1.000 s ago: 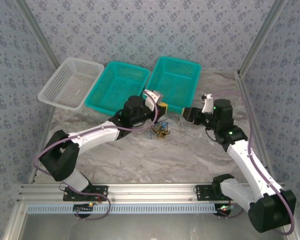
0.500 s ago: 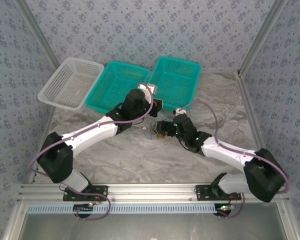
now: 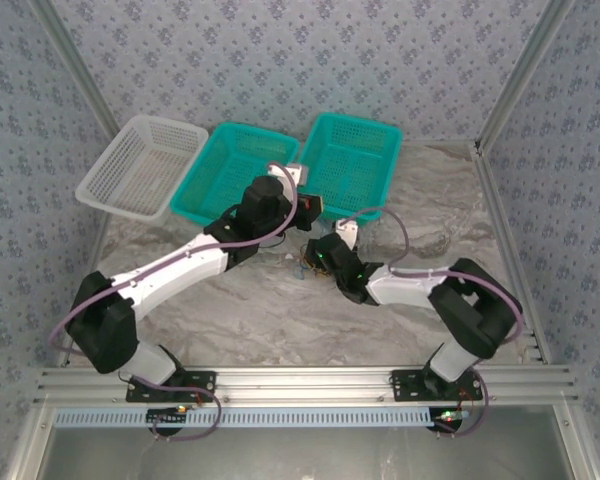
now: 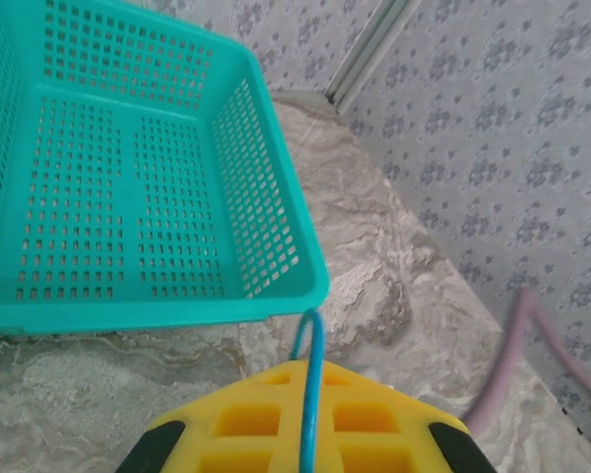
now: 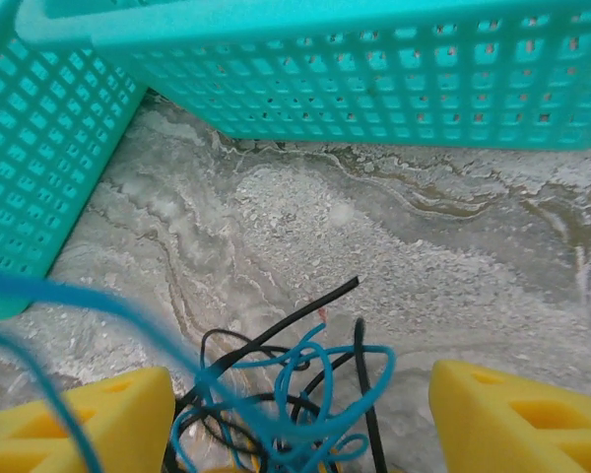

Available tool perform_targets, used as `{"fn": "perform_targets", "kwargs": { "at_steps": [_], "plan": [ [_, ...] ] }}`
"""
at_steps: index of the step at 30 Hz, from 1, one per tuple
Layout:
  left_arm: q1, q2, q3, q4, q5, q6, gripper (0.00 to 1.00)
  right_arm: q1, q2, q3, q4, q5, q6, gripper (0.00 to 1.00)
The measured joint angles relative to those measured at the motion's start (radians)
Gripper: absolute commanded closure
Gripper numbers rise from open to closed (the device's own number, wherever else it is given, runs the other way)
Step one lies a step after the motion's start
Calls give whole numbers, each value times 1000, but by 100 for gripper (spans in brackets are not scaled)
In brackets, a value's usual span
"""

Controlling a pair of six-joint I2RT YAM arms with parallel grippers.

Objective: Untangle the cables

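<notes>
The cables (image 3: 302, 264) lie as a small tangle of blue, black and yellowish wire on the marble table, just in front of the teal baskets. In the right wrist view the blue and black loops (image 5: 305, 394) sit between my right gripper's (image 5: 300, 419) wide-apart yellow fingers (image 5: 517, 414), which touch nothing. A blurred blue strand (image 5: 89, 301) rises to the upper left from the tangle. My left gripper (image 4: 310, 374) is shut on that blue cable (image 4: 313, 340), pinched between its yellow pads. From above, the left gripper (image 3: 308, 207) hangs beyond the tangle and the right gripper (image 3: 316, 256) is right at it.
Two teal baskets (image 3: 235, 170) (image 3: 352, 160) and a white basket (image 3: 140, 165) stand in a row at the back. The right teal basket's rim (image 4: 177, 315) is just ahead of the left gripper. Teal basket walls (image 5: 374, 89) are close beyond the tangle. Metal frame posts bound the table.
My right arm has swung in from the right side and lowered its open gripper over the tangle. The left gripper, still shut on the blue cable, has drawn back slightly toward the baskets.
</notes>
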Motion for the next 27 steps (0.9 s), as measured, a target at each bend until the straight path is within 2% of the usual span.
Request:
{"fn": "perform_targets", "kwargs": {
  "at_steps": [5, 8, 12, 16, 21, 27],
  "plan": [
    [53, -96, -43, 46, 23, -26, 100, 11, 130, 101, -41, 40, -5, 46],
    [101, -138, -64, 51, 41, -34, 100, 26, 151, 126, -76, 55, -28, 55],
    [174, -182, -64, 4, 52, -25, 100, 40, 137, 126, -172, 87, -66, 57],
    [259, -255, -64, -55, 44, -21, 100, 41, 104, 126, -325, 173, -113, 60],
    [356, -360, -56, -133, -34, -21, 100, 25, 63, 100, -486, 242, -151, 61],
    [457, -389, -33, -248, -96, -26, 100, -31, -10, 50, -594, 253, -153, 62]
  ]
}}
